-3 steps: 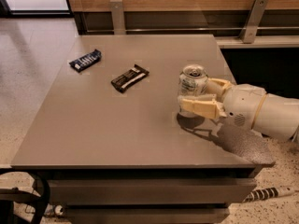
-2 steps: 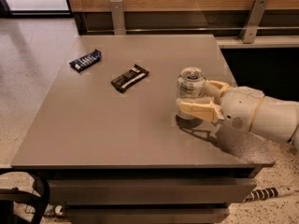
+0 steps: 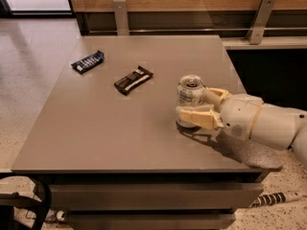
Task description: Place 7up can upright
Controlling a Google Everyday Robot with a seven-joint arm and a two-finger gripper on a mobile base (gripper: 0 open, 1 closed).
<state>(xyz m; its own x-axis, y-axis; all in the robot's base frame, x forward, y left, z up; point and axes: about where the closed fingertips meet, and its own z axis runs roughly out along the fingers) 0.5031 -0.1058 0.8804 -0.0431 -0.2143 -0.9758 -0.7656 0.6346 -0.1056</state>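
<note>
The 7up can (image 3: 190, 94) is silvery with a green logo and stands upright, pull-tab top up, near the right side of the grey table (image 3: 96, 133). My gripper (image 3: 193, 104) reaches in from the right and is shut on the can, one cream finger (image 3: 197, 117) in front of its lower part and the other (image 3: 215, 95) behind it. The can's base shows below the near finger, but I cannot tell whether it touches the tabletop.
A dark snack bar (image 3: 133, 79) lies mid-table left of the can, and a blue wrapper (image 3: 88, 61) lies further back left. A wooden wall with metal rail posts (image 3: 121, 14) runs behind the table. The table's right edge is under my arm.
The gripper has moved down and slightly left with the can held upright, bringing it closer to the tabletop. The two wrappers have not moved.
</note>
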